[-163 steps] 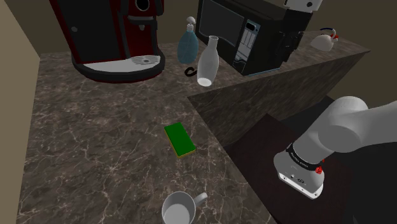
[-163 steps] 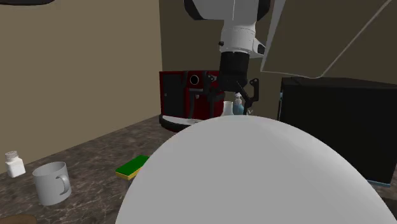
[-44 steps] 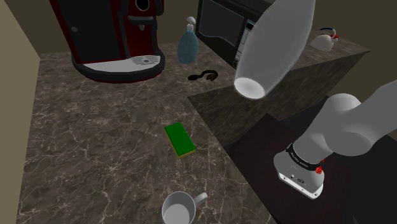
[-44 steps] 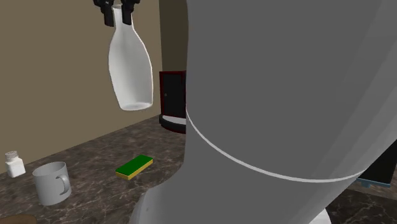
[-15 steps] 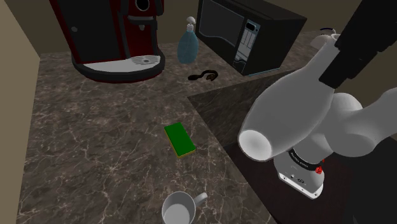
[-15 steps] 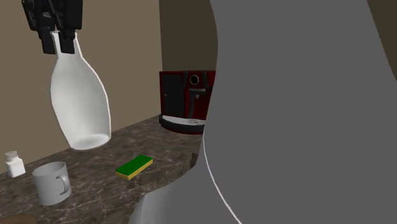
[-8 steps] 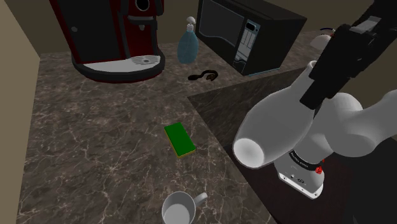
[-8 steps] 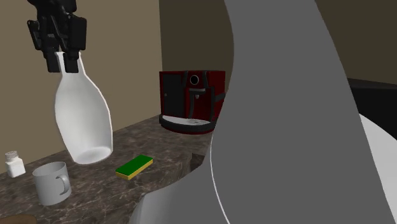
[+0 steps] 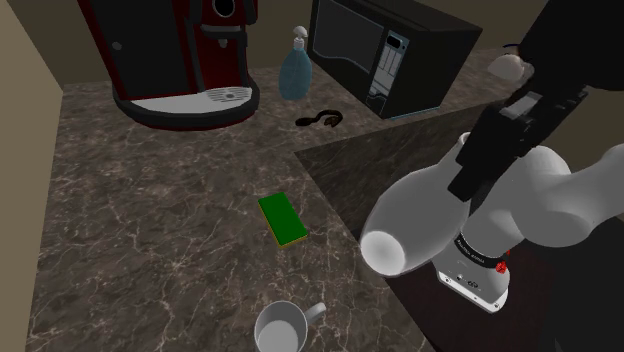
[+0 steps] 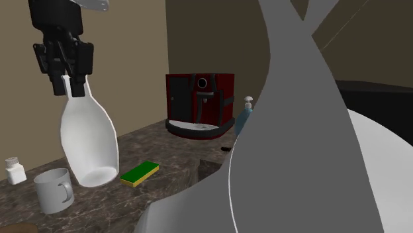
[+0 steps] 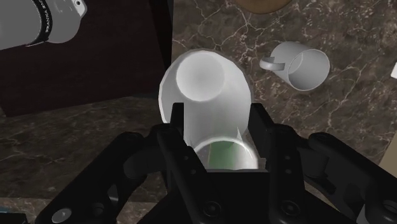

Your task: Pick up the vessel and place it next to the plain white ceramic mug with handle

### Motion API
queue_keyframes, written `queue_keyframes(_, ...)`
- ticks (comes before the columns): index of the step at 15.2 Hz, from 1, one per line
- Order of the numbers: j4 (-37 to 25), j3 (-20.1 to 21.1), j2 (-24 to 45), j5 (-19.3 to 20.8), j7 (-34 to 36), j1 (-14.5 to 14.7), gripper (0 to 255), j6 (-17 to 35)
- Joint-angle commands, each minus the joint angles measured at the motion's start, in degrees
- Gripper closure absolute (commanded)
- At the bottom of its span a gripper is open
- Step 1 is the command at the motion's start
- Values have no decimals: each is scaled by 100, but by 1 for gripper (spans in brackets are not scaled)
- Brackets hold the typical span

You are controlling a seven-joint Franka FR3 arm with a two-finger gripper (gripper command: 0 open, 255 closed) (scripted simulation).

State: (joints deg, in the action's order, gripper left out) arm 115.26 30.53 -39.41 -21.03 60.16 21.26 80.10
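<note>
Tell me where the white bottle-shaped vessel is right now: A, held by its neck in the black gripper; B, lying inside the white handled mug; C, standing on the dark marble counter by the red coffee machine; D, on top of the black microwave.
A: the black two-finger gripper clasps the neck of the white bottle-shaped vessel, which hangs tilted above the dark marble counter.
</note>
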Motion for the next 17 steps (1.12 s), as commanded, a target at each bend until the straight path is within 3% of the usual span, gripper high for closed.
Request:
queue_keyframes(1,212,14,-75,-30,-36,22,255,141)
queue_keyframes(17,1631,279,-433,-322,-211,176,255,1217)
